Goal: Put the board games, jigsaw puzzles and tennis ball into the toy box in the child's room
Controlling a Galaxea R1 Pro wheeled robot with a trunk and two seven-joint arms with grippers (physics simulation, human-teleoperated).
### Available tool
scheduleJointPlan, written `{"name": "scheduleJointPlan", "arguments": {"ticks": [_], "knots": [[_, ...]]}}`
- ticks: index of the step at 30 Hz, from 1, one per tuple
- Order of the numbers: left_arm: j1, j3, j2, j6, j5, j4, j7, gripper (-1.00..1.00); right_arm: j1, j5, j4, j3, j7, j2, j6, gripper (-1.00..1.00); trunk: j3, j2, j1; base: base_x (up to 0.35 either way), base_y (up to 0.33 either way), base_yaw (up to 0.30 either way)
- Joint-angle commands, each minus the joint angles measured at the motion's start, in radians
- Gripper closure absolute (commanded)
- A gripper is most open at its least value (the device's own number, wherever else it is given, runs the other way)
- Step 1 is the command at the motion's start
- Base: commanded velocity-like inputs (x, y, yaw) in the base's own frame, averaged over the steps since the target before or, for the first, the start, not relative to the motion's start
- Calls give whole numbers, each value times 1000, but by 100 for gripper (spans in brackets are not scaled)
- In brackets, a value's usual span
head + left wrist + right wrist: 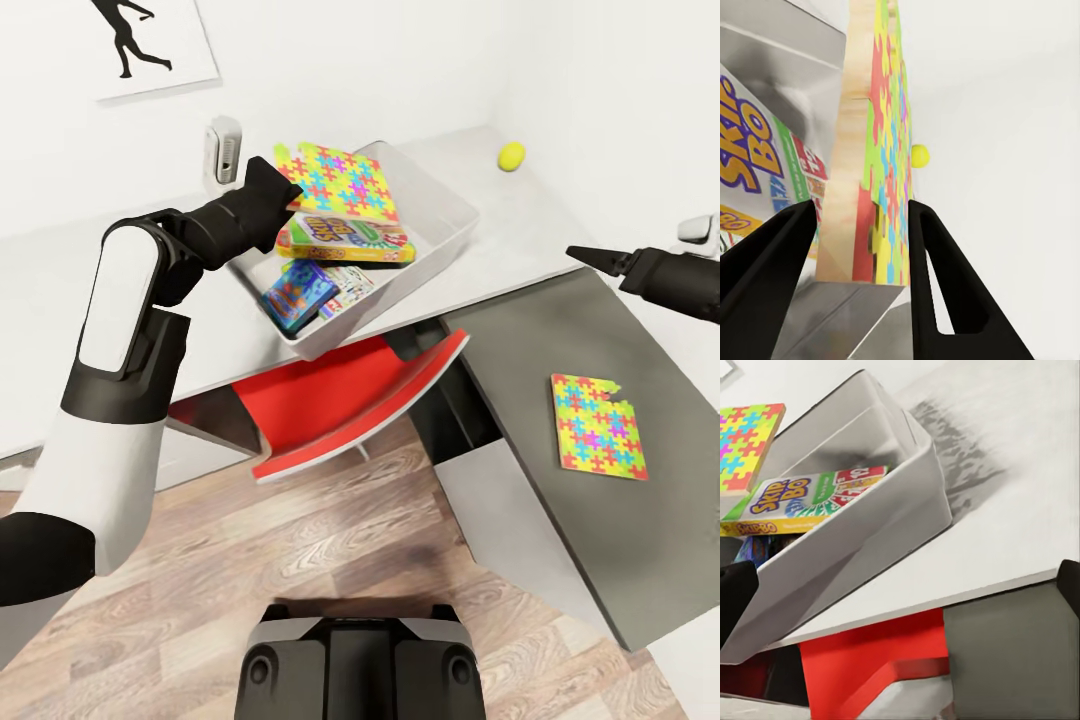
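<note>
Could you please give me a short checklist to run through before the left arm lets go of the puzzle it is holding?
1. Grip: the left gripper has its fingers on both faces of the jigsaw puzzle: ok.
2. Position: that puzzle is over the toy box, above the board games: ok.
3. Whether the puzzle already rests on the games: cannot tell.
4. Right gripper is away from the box: ok.
5. Remaining toys: second jigsaw puzzle on the dark desk section and tennis ball on the table are outside the box: not ok.
</note>
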Motion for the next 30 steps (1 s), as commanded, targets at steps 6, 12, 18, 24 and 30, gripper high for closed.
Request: {"name": "scheduleJointPlan", "arguments": {"ticks": [6,12,18,24,30], "knots": [[-1,-2,2,0,8,-1,7,100,9,9,0,-2,10,1,4,-100,-1,-2,1,0,-68,80],[9,-2,2,0,10,-1,7,100,12,9,0,-1,10,2,4,-100,-1,-2,1,0,-19,215],[23,-2,0,0,11,-1,8,100,13,9,0,0,10,4,4,-100,-1,-2,1,0,-7,171],[39,-2,-2,0,13,-1,8,100,14,9,0,0,10,5,4,-100,-1,-2,1,0,-2,57],[45,-2,-4,0,14,-1,7,100,14,9,0,0,10,6,4,-100,-1,-2,1,0,-12,18]]}}
